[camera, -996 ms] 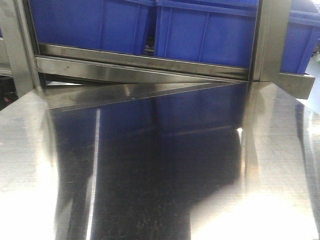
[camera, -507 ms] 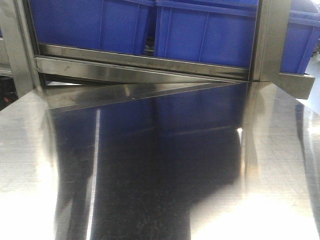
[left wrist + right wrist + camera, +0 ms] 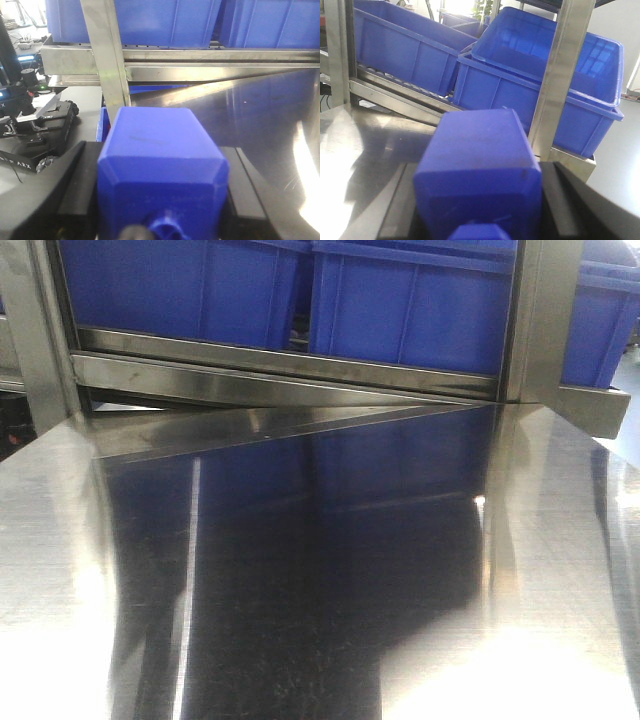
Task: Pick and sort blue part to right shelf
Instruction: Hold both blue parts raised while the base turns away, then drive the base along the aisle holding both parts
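In the left wrist view my left gripper [image 3: 162,202] is shut on a blue part [image 3: 162,165], a boxy block with bevelled edges held between the black fingers [image 3: 75,192]. In the right wrist view my right gripper [image 3: 480,205] is shut on a second blue part [image 3: 480,165] of the same kind. Beyond it, blue bins [image 3: 535,85] sit on the shelf behind a steel post [image 3: 562,65]. Neither gripper nor either part shows in the front view.
The shiny steel table [image 3: 300,590] fills the front view, with blue bins [image 3: 180,290] on a steel shelf rail [image 3: 280,365] behind it and a post [image 3: 535,320] at the right. Another robot base [image 3: 35,120] stands left of the table.
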Controlling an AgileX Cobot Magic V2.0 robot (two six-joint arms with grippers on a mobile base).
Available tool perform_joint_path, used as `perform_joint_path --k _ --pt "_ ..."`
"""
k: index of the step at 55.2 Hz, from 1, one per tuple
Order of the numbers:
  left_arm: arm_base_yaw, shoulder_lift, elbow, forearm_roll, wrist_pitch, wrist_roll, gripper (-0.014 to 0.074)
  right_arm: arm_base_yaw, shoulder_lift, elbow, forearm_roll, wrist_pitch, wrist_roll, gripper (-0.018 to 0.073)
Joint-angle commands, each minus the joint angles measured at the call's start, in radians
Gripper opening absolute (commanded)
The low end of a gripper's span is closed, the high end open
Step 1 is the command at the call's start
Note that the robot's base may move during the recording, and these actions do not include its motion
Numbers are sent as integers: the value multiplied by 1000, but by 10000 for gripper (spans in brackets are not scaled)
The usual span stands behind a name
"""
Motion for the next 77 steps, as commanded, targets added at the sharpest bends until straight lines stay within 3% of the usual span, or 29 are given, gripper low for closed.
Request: perform_joint_path --k 1,77 --pt "-7 10 -25 11 -80 -9 337 -6 -7 -33 4 -95 1 214" --pt "-7 27 -25 6 -74 -9 337 -5 -5 -33 4 -93 1 214"
